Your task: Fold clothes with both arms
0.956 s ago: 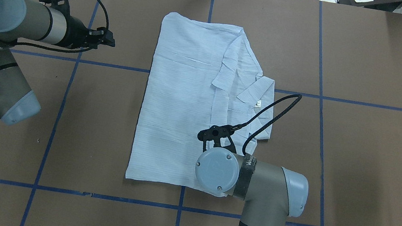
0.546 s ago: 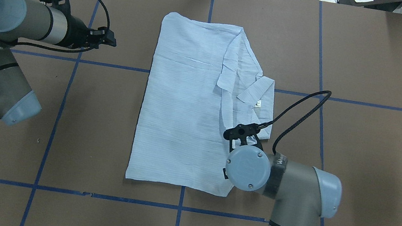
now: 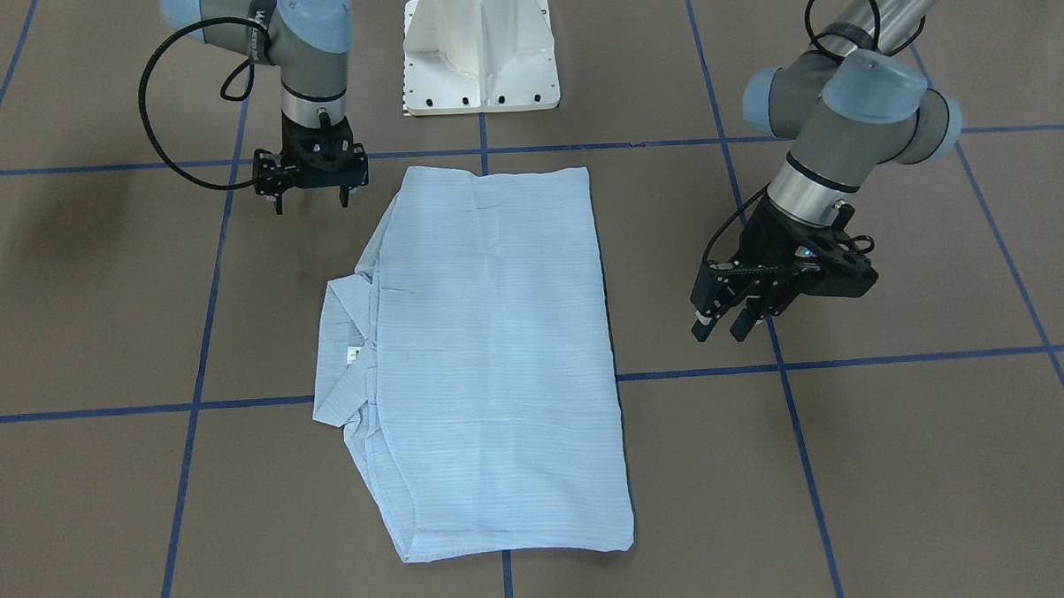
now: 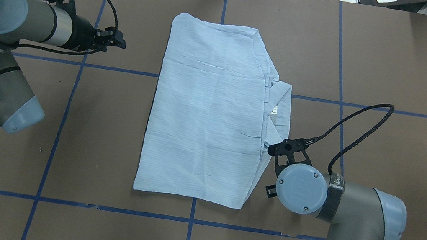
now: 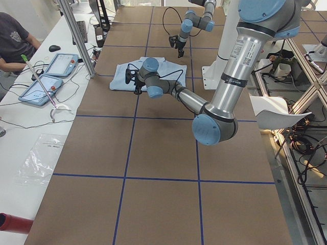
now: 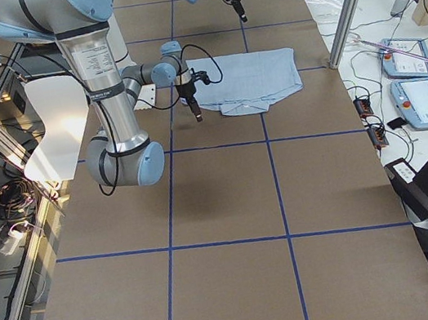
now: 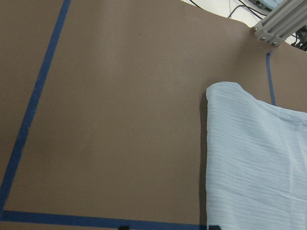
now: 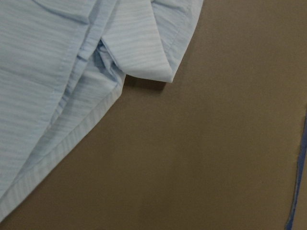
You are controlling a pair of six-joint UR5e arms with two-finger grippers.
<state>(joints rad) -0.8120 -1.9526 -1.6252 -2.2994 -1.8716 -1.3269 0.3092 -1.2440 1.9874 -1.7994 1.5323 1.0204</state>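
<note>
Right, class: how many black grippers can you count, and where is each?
2. The left gripper hovers over the table beside the shirt's plain long edge; the right gripper hangs just off its collar-side edge.

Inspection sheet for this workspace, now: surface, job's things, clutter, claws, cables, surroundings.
surface: brown table cover with a blue tape grid.
job's things: light-blue shirt lies folded at the centre, with its collar and neck label toward the robot's right.
clutter: nothing seen.
claws: left claw open and empty, apart from the shirt's side. Right claw open and empty, beside the shirt's collar-side edge, apart from it.
cables: a black cable loops out from the right wrist. Another cable arcs over the left wrist. Both are clear of the shirt.
surroundings: white pedestal; side bench with two pendant screens; a seated person.
</note>
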